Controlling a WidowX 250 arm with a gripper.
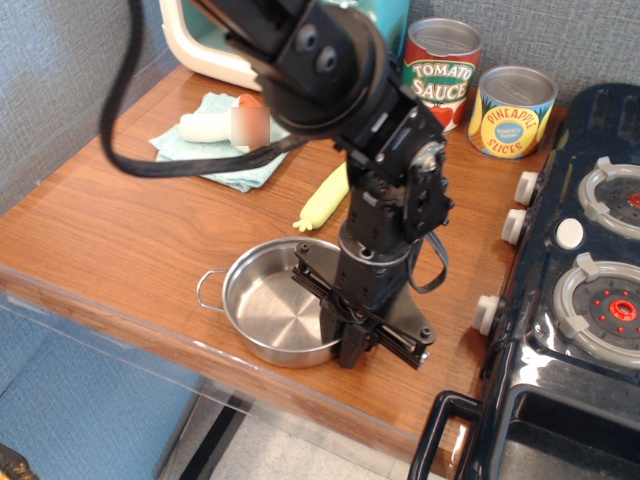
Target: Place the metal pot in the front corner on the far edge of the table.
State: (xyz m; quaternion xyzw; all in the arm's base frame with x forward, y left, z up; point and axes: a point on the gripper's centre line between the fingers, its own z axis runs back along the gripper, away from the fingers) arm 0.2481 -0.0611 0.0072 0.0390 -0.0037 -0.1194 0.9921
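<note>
The gripper (345, 335) hides the metal pot's (275, 315) right rim.
</note>
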